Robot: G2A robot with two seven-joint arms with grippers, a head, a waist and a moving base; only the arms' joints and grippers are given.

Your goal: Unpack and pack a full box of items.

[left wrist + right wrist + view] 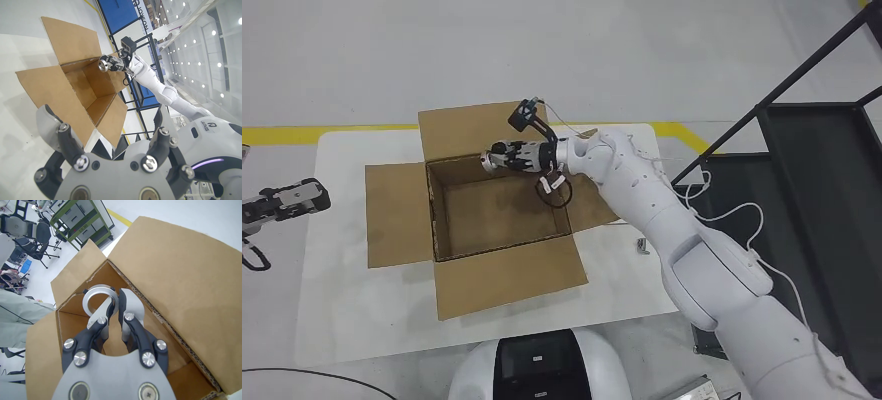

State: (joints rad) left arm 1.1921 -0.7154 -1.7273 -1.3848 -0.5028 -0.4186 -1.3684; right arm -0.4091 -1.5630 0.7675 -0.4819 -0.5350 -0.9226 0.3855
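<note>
An open cardboard box (502, 215) with its flaps spread stands on the white table (352, 310); what shows of its inside is bare. My right gripper (504, 157) hangs over the box's far wall, shut on the rim of a silver metal ring (489, 159). In the right wrist view the fingertips (122, 302) pinch the ring (90, 296) above a far corner of the box (170, 285). My left gripper (290, 200) stays at the table's left edge, away from the box. Its fingers (51, 117) stand wide apart with nothing between them, facing the box (85, 89) and the ring (103, 66).
A small metal part (640, 245) lies on the table to the right of the box. A black metal frame and steps (802, 170) stand past the table's right side. Bare tabletop lies left of and in front of the box.
</note>
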